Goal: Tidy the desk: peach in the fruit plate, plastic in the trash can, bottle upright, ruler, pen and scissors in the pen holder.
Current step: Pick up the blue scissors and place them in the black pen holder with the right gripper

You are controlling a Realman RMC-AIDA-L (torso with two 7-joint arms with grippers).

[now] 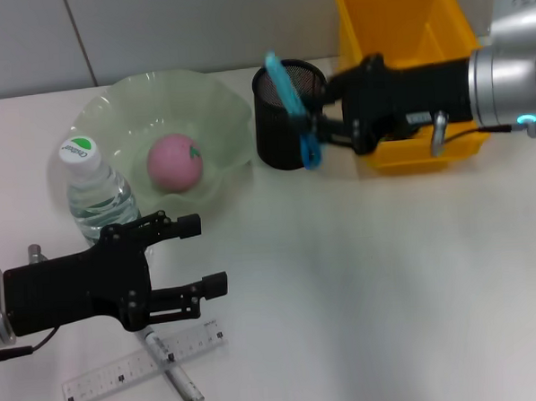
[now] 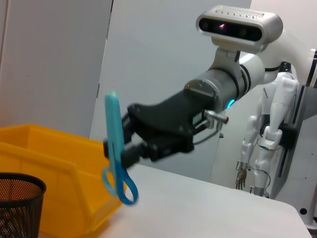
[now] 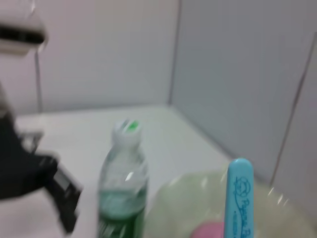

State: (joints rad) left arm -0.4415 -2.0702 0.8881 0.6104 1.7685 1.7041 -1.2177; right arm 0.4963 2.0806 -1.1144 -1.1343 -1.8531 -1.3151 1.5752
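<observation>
Right gripper [image 1: 316, 126]: fingers clamped on one pair of blue plastic scissors [image 1: 292, 105] at one black mesh pen holder [image 1: 282, 119].
Left gripper [image 1: 208, 255]: fingers spread, above one clear ruler [image 1: 133, 365] and one pen [image 1: 174, 372].
Upright: one clear water bottle [image 1: 97, 191].

Pen [image 1: 174, 372] partly under ruler [image 1: 142, 362]

White table [image 1: 362, 285]: plate [image 1: 218, 104], bottle [image 1: 101, 196], holder [image 1: 278, 133], bin [image 1: 403, 32], ruler [image 1: 97, 378], pen [image 1: 180, 378].
</observation>
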